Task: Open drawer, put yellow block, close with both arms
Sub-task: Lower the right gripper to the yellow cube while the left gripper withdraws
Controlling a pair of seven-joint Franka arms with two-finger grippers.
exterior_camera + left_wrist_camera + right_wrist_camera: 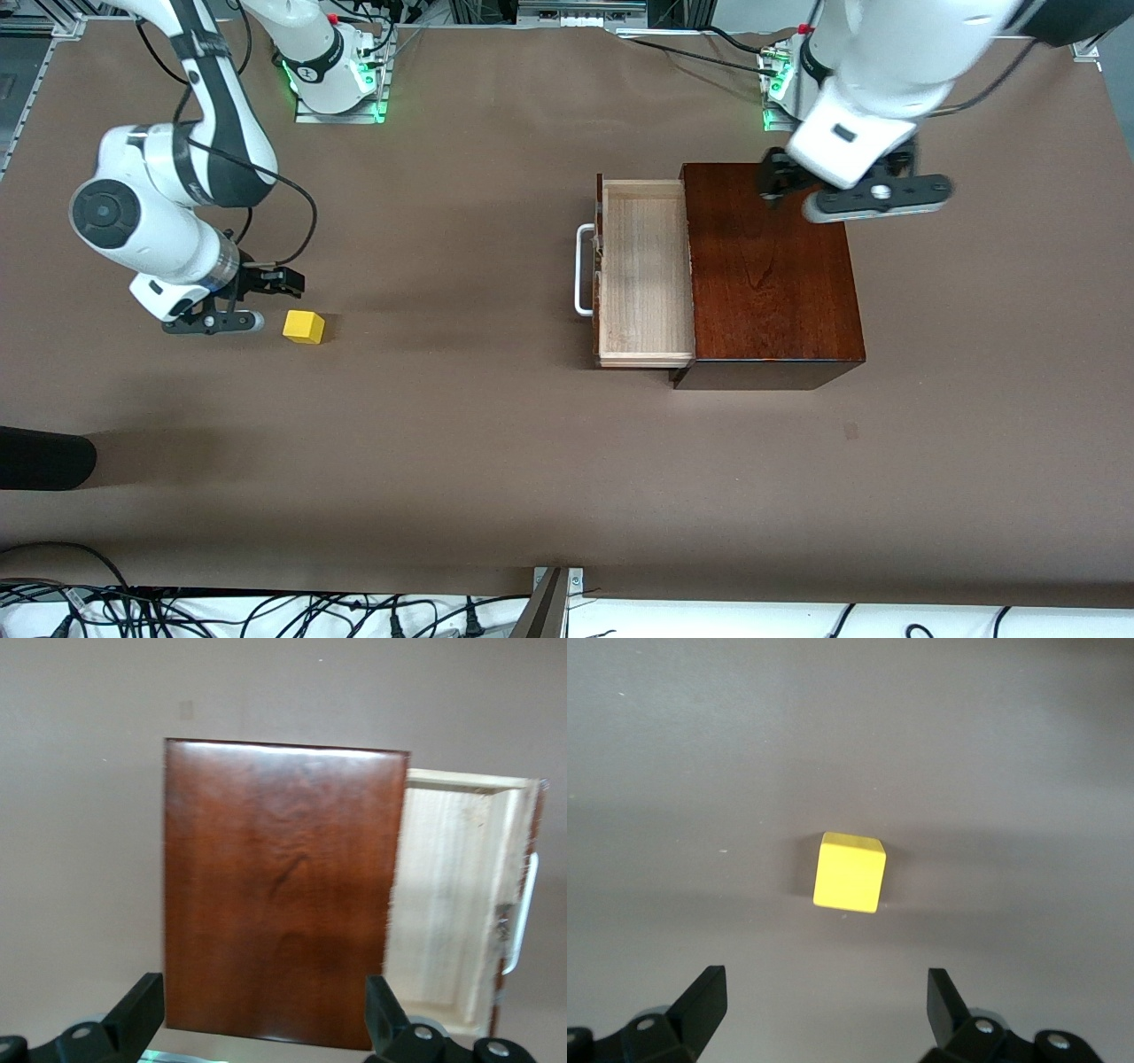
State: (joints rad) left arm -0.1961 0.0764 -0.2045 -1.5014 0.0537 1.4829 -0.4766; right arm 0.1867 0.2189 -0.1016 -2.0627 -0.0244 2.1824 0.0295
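We see a brown bench (496,461) with a glossy dark wooden box (771,266) toward the left arm's end. Its drawer (645,275), a shallow pale-wood tray, is pulled out toward the right arm's end, and its white U-shaped handle (583,270) sits on the drawer front. The tray holds nothing. The yellow block (304,326), a small bright cube, rests on the bench toward the right arm's end, well apart from the box and drawer. The right end effector (266,297) hovers well above the bench near the block, on the side away from the box, and grips nothing; in the right wrist view we see its two black fingers (702,999) spread wide, with the block (849,873) lying on the bench ahead of them and touching neither. The left end effector (784,182) hovers over the edge of the box top nearest the robots' bases. In the left wrist view we see its fingers (142,1010) spread wide too, holding nothing, above the box top (283,890) with the open drawer (452,912) alongside.
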